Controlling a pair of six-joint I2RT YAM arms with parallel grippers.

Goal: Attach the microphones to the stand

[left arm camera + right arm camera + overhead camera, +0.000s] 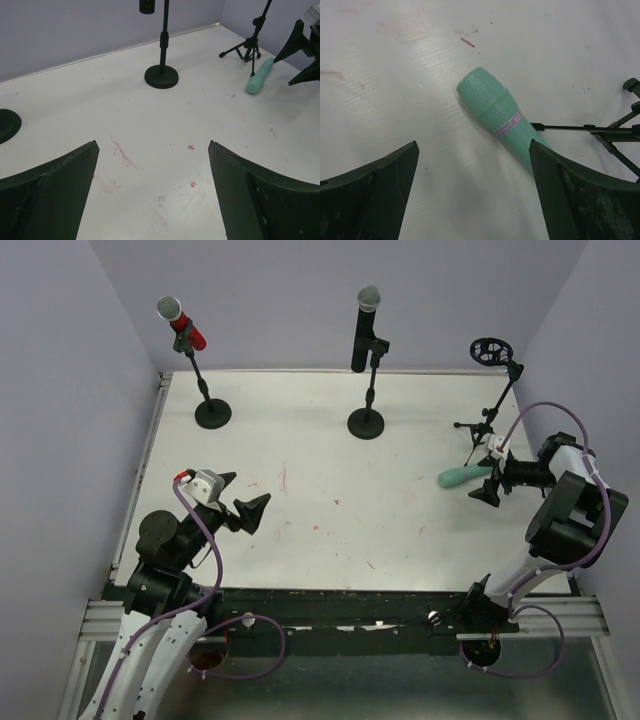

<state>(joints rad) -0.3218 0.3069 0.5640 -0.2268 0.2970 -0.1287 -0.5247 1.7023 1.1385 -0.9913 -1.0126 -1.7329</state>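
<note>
Lying flat at three o'clock near the table (300, 520) edge: mint-green microphone (463, 476), beside the tripod stand (492, 410). Right claw (489, 483) spread wide above its tail; left claw (243, 498) wide, bare table ahead.

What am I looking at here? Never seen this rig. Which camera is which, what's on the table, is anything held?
Two robot arms are bolted at the near edge of a white table. The top view looks down from above and behind them. The other two pictures come from cameras on each wrist, with that arm's own dark fingers at the bottom corners.

The red microphone and the black microphone already sit in round-based stands. The tripod stand at far right has an empty holder. The mint-green microphone lies on the table beside its legs.

Nothing is held. The left gripper is open over bare table. The right gripper is open too, with the green microphone just ahead of it.
</note>
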